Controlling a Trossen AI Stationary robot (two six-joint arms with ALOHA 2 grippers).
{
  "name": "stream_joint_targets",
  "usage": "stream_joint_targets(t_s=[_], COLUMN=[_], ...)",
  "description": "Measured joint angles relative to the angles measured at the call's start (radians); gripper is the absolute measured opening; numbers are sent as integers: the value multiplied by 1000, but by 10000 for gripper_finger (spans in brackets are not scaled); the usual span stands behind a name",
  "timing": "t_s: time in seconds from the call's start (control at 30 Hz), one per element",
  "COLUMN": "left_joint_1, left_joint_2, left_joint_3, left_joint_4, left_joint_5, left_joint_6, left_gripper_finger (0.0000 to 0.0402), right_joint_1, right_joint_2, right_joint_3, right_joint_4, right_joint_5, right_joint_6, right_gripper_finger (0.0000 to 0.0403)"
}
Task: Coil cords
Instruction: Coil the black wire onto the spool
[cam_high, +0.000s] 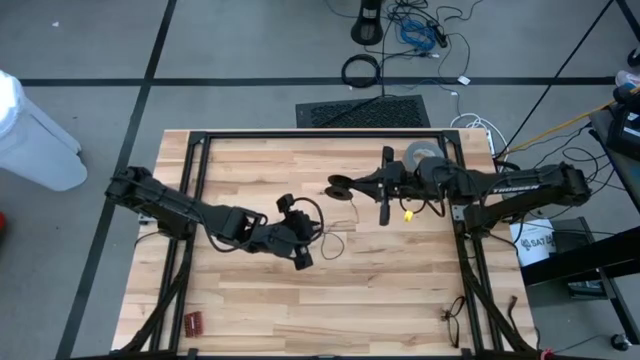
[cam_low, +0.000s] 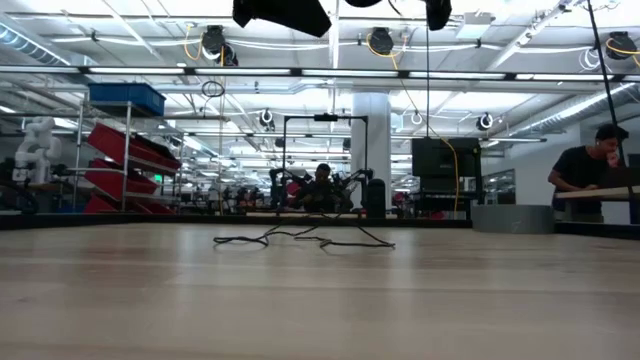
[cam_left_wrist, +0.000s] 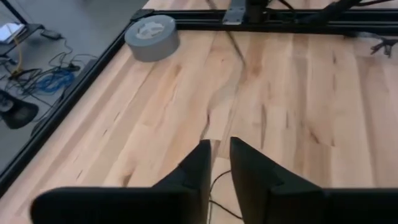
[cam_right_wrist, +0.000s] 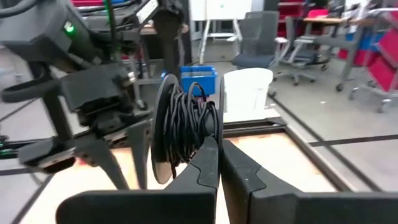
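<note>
High view: cord (cam_high: 333, 238), one thin black wire, is lying loose on the tabletop (cam_high: 250, 300) near centre, at about 3 o'clock from the left hand (cam_high: 300, 254) and trailing up toward the spool (cam_high: 341, 187) at 12 o'clock. One grey tape roll (cam_high: 419, 153) is sitting at the tabletop's 1 o'clock corner; one small red item (cam_high: 192, 322) at 7 o'clock.
Low view: the cord (cam_low: 300, 238) is sprawling in flat loops on the tabletop, with both arms hanging above it, out of the way.
Left wrist view: the left hand (cam_left_wrist: 219, 163) is hovering high over a strand of cord (cam_left_wrist: 217, 186), fingers narrowly parted, gripping nothing that shows.
Right wrist view: the right hand (cam_right_wrist: 219, 165) is sitting fully closed, pinching the spool's (cam_right_wrist: 180, 127) rim, where several black turns are already wound.
Handling: the wire is looking very light, limp and slippery, likely kinking or slipping from a loose pinch; taking it on a straight run beside the spool seems best.
Count: two hands, one cord, one spool.
</note>
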Motion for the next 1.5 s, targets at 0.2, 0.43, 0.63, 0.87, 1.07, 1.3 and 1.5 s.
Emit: stream_joint_targets(t_s=[0.2, 0.43, 0.63, 0.87, 1.07, 1.3, 1.5], left_joint_1=[-19, -41, -71, -148, -220, -273, -163], left_joint_2=[0, 0, -45, -190, -192, 5, 37], left_joint_3=[0, -1, -4, -102, -429, -660, -656], left_joint_4=[-5, -37, -288, -169, 570, 1620, 1670], left_joint_5=[-12, -47, -264, -271, -143, -114, -145], left_joint_6=[-16, -20, -96, -122, -37, 265, 290], left_gripper_finger=[97, 103, 103, 103, 103, 103, 103], right_joint_1=[27, 67, 71, 76, 80, 80, 80], right_joint_2=[2, 2, -10, -46, -66, -91, -102], right_joint_3=[0, 0, 0, 0, 0, 0, 0], right_joint_4=[-6, -6, -12, -40, -40, -65, -66], right_joint_5=[-23, -23, -24, -50, -50, -73, -76], right_joint_6=[33, 29, 19, 11, 8, -4, -19], right_gripper_finger=[0, 0, 0, 0, 0, 0, 0])
